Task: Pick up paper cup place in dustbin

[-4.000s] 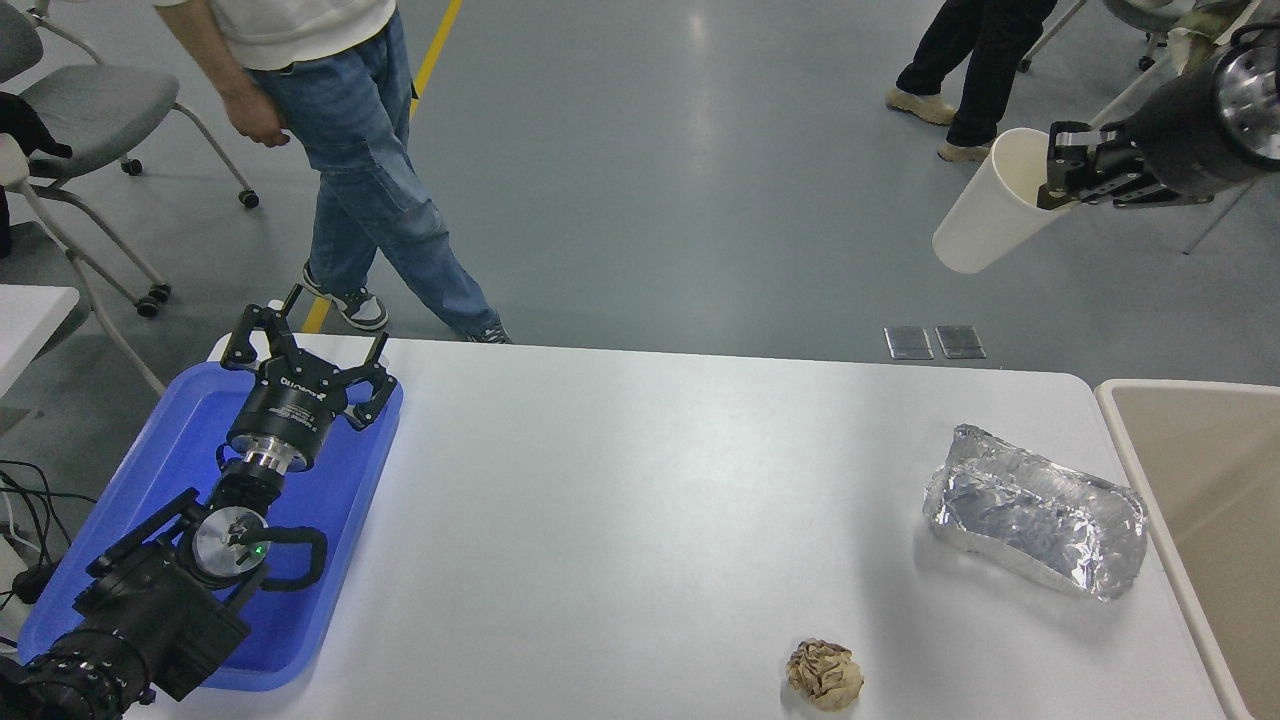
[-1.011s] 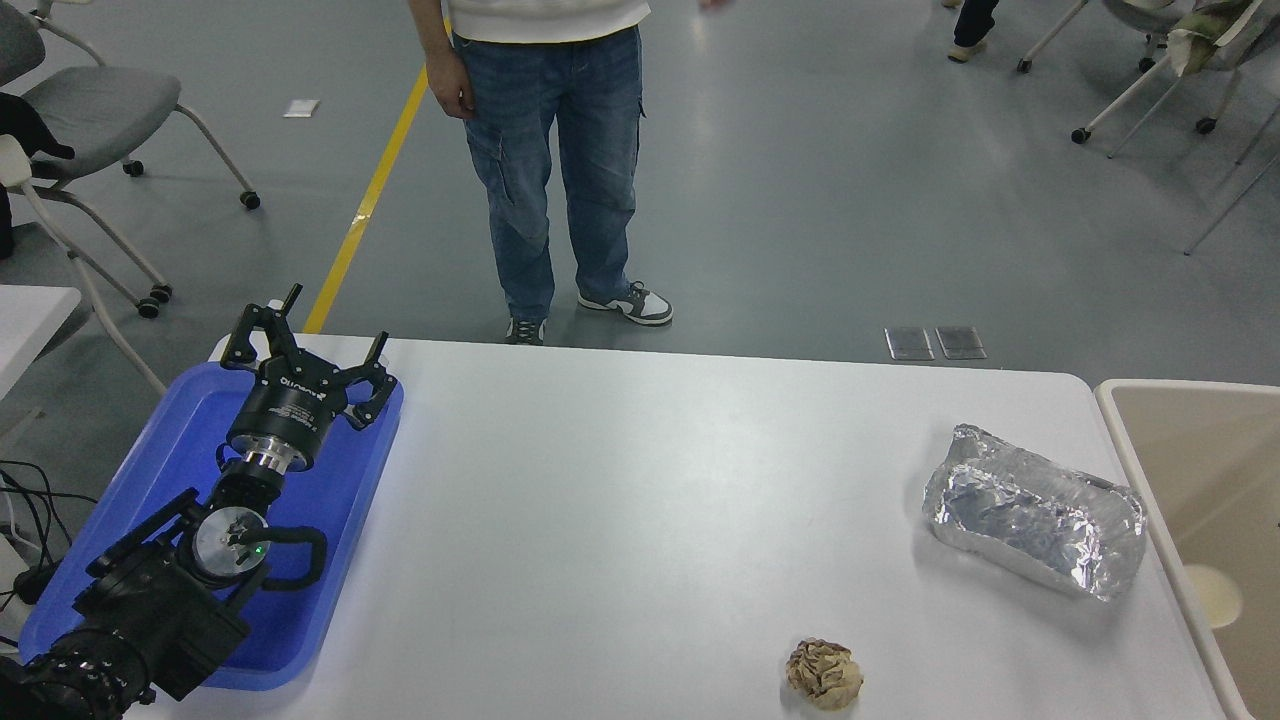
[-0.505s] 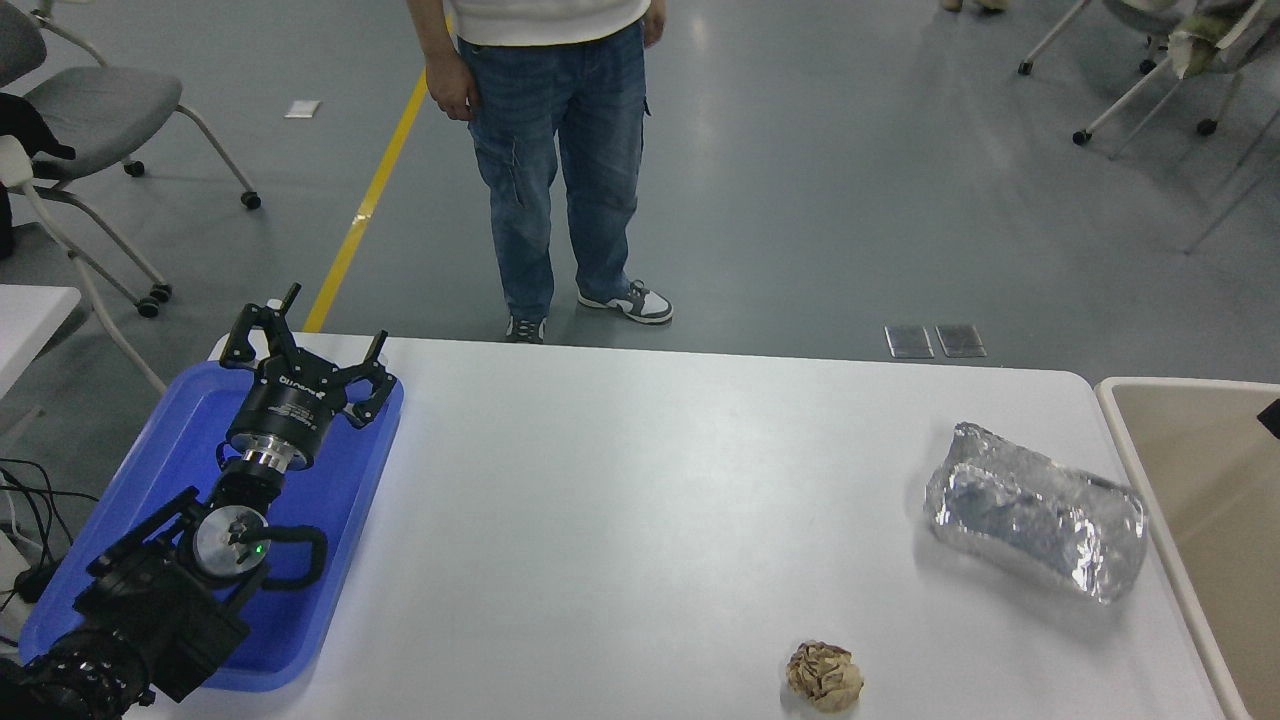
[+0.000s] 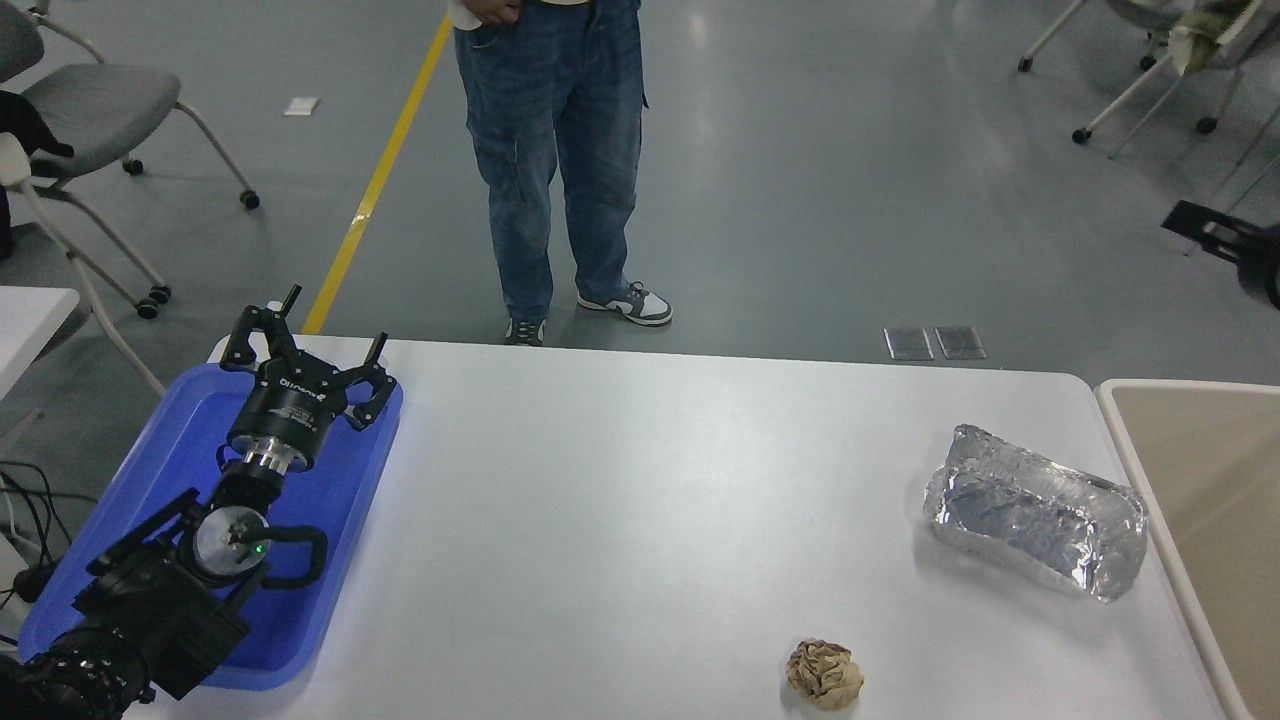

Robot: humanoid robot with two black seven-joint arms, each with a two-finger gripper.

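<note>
The paper cup is out of view. The beige dustbin [image 4: 1215, 500] stands at the table's right end, partly cut off by the picture's edge, and the part of its inside that shows is bare. A black part of my right gripper [image 4: 1215, 232] shows at the right edge, high above the floor beyond the bin. It holds nothing that I can see. My left gripper [image 4: 305, 345] is parked over the blue tray [image 4: 180, 420] at the lower left, open and empty.
A crumpled foil container [image 4: 1035, 520] lies on the table near the bin. A crumpled brownish paper ball [image 4: 824, 673] lies at the front edge. A person in jeans [image 4: 550, 150] stands at the far side. Chairs stand at the far left and far right.
The cup was in my right gripper four seconds ago and then lay in the bin; it no longer shows. My right gripper has come back into view, higher up.
</note>
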